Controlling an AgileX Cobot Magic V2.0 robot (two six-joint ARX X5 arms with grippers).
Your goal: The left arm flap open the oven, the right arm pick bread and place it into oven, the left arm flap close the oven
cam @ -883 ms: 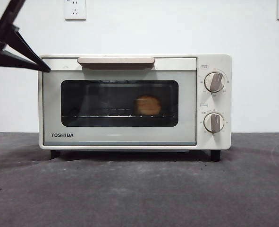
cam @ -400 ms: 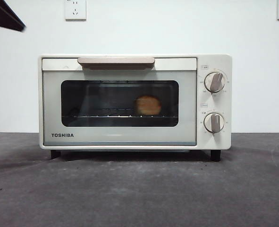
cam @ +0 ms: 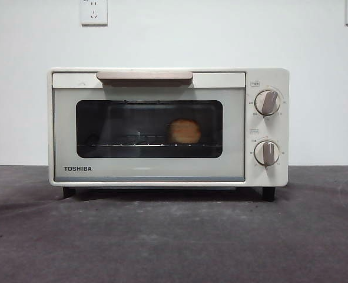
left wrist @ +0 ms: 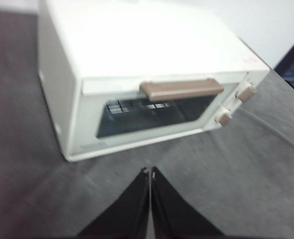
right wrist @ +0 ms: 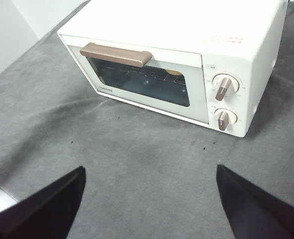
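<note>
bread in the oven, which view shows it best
The front view: the bread sits on the rack behind the oven window, seen whole and level. The right wrist view shows only a tan sliver at the window's upper edge. The left wrist view is blurred and shows no bread.

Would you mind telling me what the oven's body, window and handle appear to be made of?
The oven body looks like cream painted metal or plastic: smooth, even, slightly glossy. Its window seems to be dark tinted glass, since the bread and rack show through it. The handle looks like matte beige plastic, though the material is uncertain.
</note>
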